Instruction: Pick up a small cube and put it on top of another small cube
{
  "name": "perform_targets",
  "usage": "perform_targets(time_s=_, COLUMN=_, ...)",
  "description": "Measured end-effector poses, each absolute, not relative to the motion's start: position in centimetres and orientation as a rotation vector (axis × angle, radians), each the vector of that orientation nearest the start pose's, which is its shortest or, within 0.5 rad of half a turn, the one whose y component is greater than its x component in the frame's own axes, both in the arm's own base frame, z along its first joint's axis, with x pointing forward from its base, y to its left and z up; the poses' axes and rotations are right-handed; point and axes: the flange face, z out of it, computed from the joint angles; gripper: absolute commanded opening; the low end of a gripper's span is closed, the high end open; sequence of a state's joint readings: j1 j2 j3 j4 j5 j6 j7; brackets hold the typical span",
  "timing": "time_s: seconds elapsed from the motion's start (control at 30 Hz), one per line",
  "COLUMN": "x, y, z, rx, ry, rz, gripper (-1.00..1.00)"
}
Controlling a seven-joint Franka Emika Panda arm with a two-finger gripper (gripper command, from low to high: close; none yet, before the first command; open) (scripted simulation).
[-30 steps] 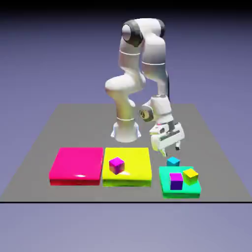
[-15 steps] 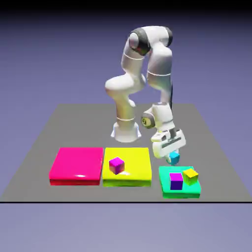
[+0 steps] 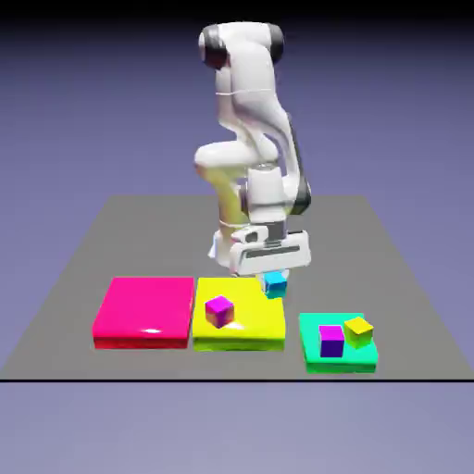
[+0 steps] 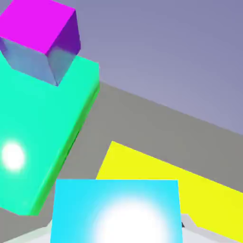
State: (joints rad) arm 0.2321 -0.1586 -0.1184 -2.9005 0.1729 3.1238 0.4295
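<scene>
My gripper [image 3: 274, 276] is shut on the tiny cyan-blue cube [image 3: 275, 282] and holds it just above the right rim of the yellow plate [image 3: 255, 324]. In the hand view the cyan cube [image 4: 116, 211] fills the bottom middle and hides most of the fingers. The small magenta-pink cube [image 3: 219, 311] with darker purple sides rests on the yellow plate, lower and toward the exterior view's left of the held cube. It does not show in the hand view.
A green plate [image 3: 315, 356] at the exterior view's right carries a violet-fronted cube [image 3: 331, 341] and a yellow cube [image 3: 358, 330]. A pink plate [image 3: 143, 312] lies left of the yellow one. The hand view shows the green plate [image 4: 42, 137], the violet-fronted cube [image 4: 40, 38] and the yellow plate [image 4: 199, 190].
The gripper came down beside the green plate and shut on the cyan cube. It then lifted the cube and carried it toward the exterior view's left, over the yellow plate's edge.
</scene>
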Motion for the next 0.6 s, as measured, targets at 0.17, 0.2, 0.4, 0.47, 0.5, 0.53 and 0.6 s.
perform_targets(time_s=0.17, x=38.0, y=-5.1, z=31.0, rx=-2.774, ry=0.909, rz=-0.518, gripper=-1.0)
perform_targets(time_s=0.2, x=38.0, y=-5.1, z=31.0, rx=-2.774, ry=0.909, rz=-0.518, gripper=-1.0)
perform_targets(time_s=0.4, x=38.5, y=-4.8, z=30.1, rx=-2.744, ry=0.905, rz=-0.505, gripper=-1.0)
perform_targets(time_s=0.47, x=38.6, y=-4.8, z=29.8, rx=-2.737, ry=0.905, rz=-0.499, gripper=-1.0)
perform_targets(time_s=0.5, x=38.7, y=-4.7, z=29.6, rx=-2.734, ry=0.905, rz=-0.497, gripper=-1.0)
perform_targets(time_s=0.53, x=38.7, y=-4.7, z=29.4, rx=-2.732, ry=0.905, rz=-0.494, gripper=-1.0)
perform_targets(time_s=0.6, x=38.8, y=-4.7, z=29.0, rx=-2.727, ry=0.906, rz=-0.489, gripper=-1.0)
